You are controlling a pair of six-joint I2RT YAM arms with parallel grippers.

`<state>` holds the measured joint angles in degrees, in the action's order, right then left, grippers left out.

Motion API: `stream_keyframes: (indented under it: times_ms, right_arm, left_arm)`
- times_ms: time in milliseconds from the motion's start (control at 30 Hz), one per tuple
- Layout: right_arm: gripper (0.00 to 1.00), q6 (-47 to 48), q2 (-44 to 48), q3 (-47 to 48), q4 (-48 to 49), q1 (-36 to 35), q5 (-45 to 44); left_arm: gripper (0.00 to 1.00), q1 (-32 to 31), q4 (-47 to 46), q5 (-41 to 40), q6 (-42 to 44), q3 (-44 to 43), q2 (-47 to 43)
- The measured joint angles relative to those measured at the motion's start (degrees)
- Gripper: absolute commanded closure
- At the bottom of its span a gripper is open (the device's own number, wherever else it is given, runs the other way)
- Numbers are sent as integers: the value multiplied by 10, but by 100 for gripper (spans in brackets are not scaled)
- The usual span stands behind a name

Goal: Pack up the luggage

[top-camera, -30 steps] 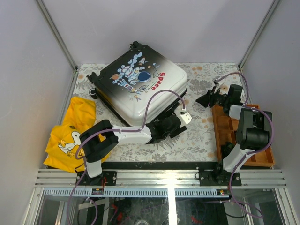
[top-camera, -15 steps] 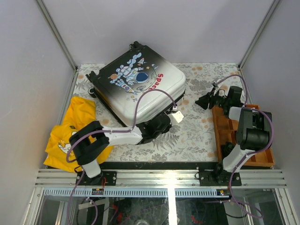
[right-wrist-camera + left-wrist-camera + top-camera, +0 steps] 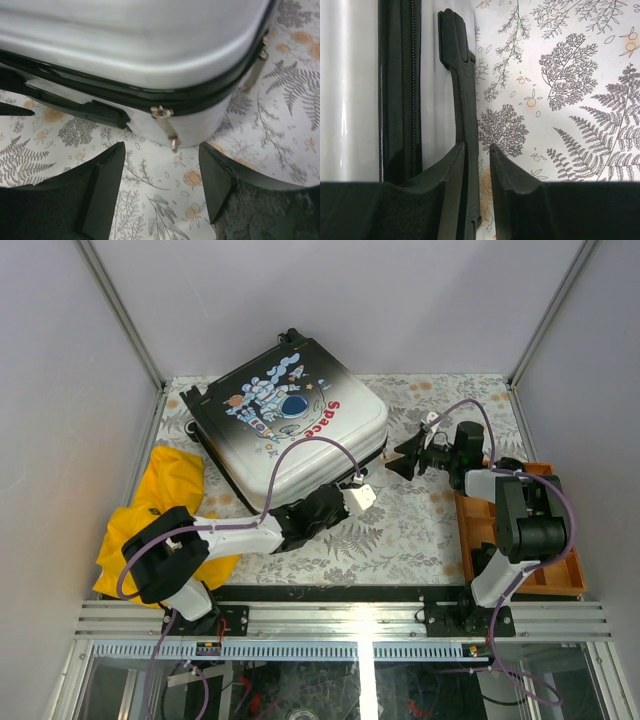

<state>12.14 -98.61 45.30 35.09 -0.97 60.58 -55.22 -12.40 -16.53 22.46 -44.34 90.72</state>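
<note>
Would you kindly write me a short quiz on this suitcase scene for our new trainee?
1. True or false: the suitcase lies shut on the table.
2. The jaws of the right gripper are: A, open and facing a zip pull; B, shut on nothing; C, shut on the zip pull.
3. Which part of the suitcase sits between the jaws of the left gripper?

Key: 1 true; 2 A; 3 the handle on its side.
</note>
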Motion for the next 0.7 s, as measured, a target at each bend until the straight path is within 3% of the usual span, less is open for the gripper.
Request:
stream_keyframes:
  times_ms: [367,700]
  right_arm:
    - [38,-50,-1,-27,110,-54,-67]
    - [74,-58,-18,-28,152,-65,-106]
  left_arm:
    - [78,1,-1,3,8,2,-2]
    - [83,5,2,5,19,11,-12]
